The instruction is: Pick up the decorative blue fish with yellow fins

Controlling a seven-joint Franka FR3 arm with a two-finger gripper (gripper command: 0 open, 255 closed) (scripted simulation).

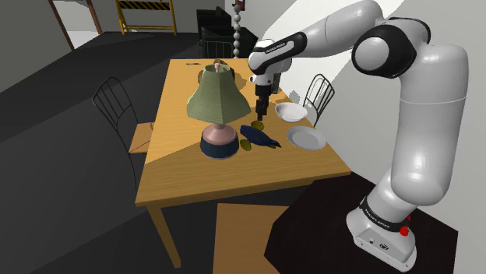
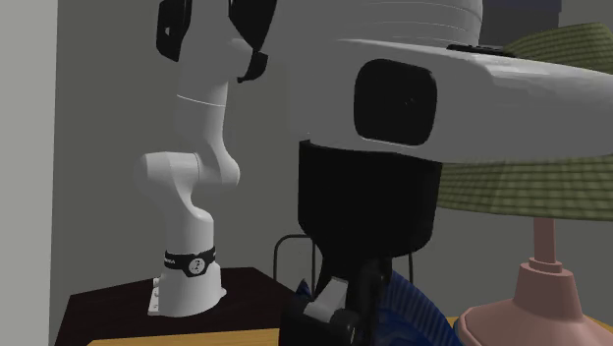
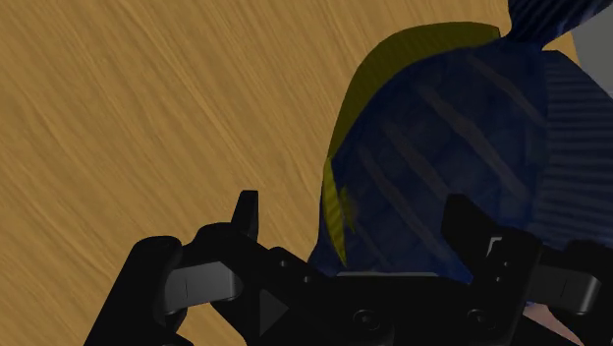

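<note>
While the dark-blue, yellow-finned fish (image 1: 261, 137) lies on the brown wooden desk (image 1: 179, 175) beside the green-shaded lamp (image 1: 214, 100), the all-black two-finger claw (image 1: 261, 118) hangs above it, fingers (image 3: 246, 211) apart and empty, likely the approach step, the next move calling for a descent astride its body, then closure.

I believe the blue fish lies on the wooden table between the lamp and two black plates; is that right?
Not quite: the two plates are white, as the shoulder view shows. The blue fish does lie on the table between them and the lamp.
</note>
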